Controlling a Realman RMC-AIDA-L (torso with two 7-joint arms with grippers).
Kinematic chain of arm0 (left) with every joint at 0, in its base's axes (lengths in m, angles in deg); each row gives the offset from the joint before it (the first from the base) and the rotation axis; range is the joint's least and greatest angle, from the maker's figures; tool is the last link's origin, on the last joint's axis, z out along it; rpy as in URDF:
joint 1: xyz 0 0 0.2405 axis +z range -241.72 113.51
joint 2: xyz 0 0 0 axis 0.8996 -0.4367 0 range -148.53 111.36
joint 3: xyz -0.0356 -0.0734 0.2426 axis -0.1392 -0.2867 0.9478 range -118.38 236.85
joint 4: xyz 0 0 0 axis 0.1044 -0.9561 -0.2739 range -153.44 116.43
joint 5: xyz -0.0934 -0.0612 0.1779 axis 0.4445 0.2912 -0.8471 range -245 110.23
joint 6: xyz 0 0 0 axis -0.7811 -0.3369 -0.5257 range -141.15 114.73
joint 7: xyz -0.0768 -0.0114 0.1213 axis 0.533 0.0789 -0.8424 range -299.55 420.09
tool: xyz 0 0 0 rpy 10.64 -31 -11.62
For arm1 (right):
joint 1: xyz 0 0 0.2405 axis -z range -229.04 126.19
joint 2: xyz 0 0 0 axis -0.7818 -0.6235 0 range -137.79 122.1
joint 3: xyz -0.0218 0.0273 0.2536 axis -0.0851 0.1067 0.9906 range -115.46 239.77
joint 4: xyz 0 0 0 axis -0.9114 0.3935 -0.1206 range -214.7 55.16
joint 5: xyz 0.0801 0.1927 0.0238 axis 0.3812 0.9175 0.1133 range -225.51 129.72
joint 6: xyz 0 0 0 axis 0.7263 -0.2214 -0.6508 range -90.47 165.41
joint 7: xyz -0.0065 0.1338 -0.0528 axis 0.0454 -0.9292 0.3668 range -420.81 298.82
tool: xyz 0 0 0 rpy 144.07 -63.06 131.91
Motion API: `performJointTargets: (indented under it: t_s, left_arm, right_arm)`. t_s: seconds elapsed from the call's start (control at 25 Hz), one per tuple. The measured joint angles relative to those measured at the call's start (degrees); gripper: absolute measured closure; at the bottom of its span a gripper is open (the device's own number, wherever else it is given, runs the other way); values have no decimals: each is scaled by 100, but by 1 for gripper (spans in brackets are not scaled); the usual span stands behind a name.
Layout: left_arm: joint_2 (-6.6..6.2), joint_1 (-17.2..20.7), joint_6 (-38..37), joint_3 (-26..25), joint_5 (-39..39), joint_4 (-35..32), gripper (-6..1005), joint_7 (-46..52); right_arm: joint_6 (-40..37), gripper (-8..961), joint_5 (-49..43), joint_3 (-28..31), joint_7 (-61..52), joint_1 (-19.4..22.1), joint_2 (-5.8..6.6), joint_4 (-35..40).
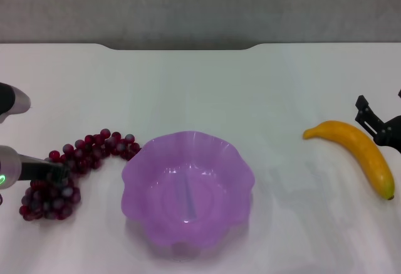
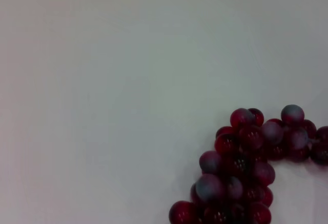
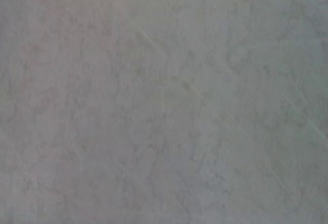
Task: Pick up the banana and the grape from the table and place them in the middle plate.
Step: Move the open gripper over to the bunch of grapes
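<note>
Here the grape (image 1: 74, 167) curls dark red, some berries greyish.

The white table (image 1: 200, 86) bears the grape (image 1: 75, 167), middle plate (image 1: 135, 180) and banana (image 1: 357, 155).

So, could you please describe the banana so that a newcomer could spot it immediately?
Start from the purple middle plate at the centre of the white table. Look to the robot's right, where the banana lies beside the right gripper. It is the only yellow, smooth, curved thing there.
</note>
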Motion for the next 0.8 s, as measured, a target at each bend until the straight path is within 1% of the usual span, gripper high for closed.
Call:
performJointTargets:
  t_s: [0.56, 0.8]
  left_arm:
    - [0, 16, -38, -1, 1, 3, 765, 20]
    - [0, 12, -46, -1, 2, 68, 786, 21]
  right_arm:
    - [-18, 48, 2, 0, 0, 0, 0, 6]
    - [-18, 46, 0, 0, 0, 0, -7, 9]
